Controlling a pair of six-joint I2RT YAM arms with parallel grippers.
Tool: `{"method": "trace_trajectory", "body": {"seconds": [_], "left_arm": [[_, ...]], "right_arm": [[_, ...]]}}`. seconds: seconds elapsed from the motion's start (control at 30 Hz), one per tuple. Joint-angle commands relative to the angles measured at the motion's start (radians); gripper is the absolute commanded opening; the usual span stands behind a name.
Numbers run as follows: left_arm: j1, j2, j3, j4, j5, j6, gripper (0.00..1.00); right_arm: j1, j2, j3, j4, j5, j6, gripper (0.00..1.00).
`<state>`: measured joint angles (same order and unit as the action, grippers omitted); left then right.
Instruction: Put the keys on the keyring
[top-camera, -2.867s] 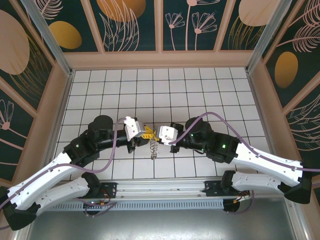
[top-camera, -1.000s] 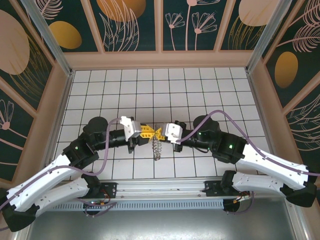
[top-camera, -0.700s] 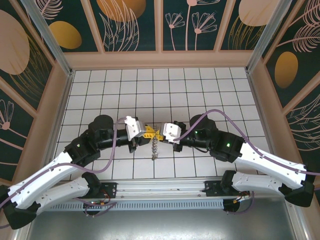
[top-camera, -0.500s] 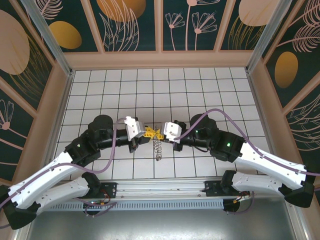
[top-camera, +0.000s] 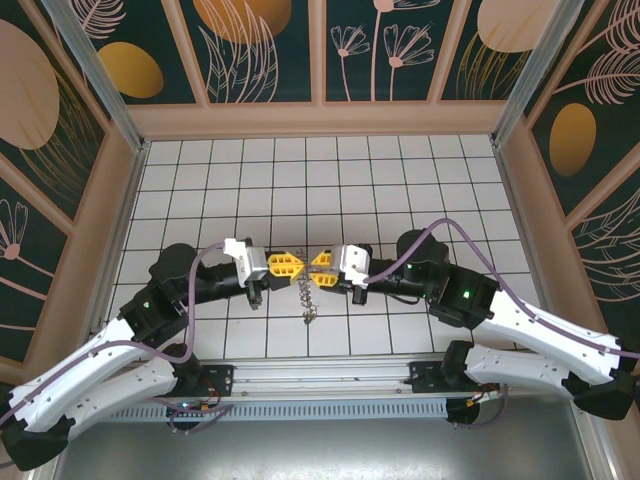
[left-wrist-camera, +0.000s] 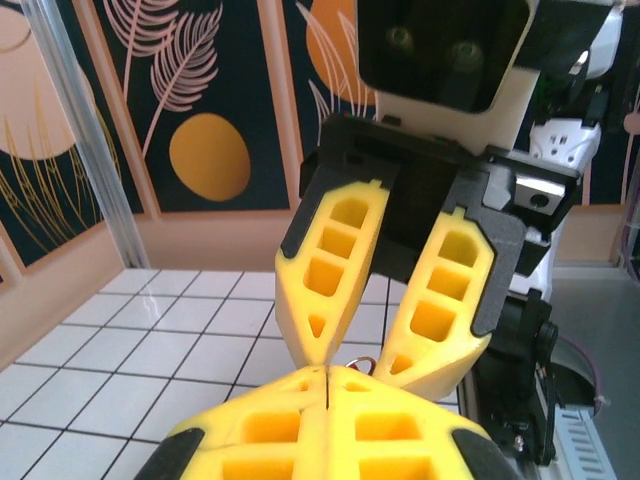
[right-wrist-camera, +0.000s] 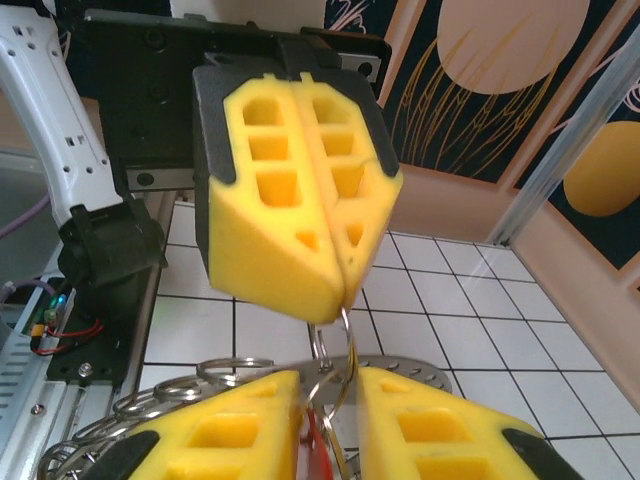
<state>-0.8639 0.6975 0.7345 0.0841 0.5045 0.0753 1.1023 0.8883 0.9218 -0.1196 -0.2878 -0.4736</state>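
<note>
Closest to the arm bases, the keyring (top-camera: 307, 298) hangs as a limp strand of fine linked loops, its tail down toward the tiled table (top-camera: 400, 170). At its top, the left tool (right-wrist-camera: 332, 310) is clamped tight, yellow pads (right-wrist-camera: 270, 200) flush together, a thin wire loop pinched right at the tip. Facing it nose to nose, the right tool (left-wrist-camera: 350, 355) has its fingers (left-wrist-camera: 330, 270) parted a little. The tiny red-headed key (right-wrist-camera: 314, 448) sits in that gap, just beside the loop; whether the pads touch it, I can't tell.

My read: this chain is light, floppy and slick, so it will swing and twist. Grip the wire itself, close to where the key goes on. The key looks easy to drop: take it by the red head, leaving the metal end free. Beyond, the table runs back to the patterned wall (top-camera: 270, 60).
</note>
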Motion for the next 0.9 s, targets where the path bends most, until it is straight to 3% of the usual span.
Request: {"method": "trace_trajectory", "body": {"seconds": [0.0,0.33,0.53,0.6,0.87], "left_arm": [[0.005,-0.014,-0.01,0.119,0.028,-0.034,0.0],[0.005,-0.004,-0.025,0.163,0.06,-0.059,0.0],[0.005,-0.005,-0.033,0.205,0.062,-0.076,0.0],[0.005,0.01,-0.032,0.212,0.068,-0.081,0.0],[0.005,0.057,0.043,-0.006,0.049,-0.002,0.0]], "right_arm": [[0.006,-0.02,-0.01,0.055,-0.029,0.018,0.21],[0.006,-0.025,-0.012,0.076,-0.045,0.015,0.18],[0.006,-0.023,-0.02,0.086,-0.024,0.001,0.0],[0.006,-0.025,-0.024,0.096,-0.013,-0.002,0.0],[0.002,-0.04,-0.028,0.111,-0.007,-0.003,0.0]]}}
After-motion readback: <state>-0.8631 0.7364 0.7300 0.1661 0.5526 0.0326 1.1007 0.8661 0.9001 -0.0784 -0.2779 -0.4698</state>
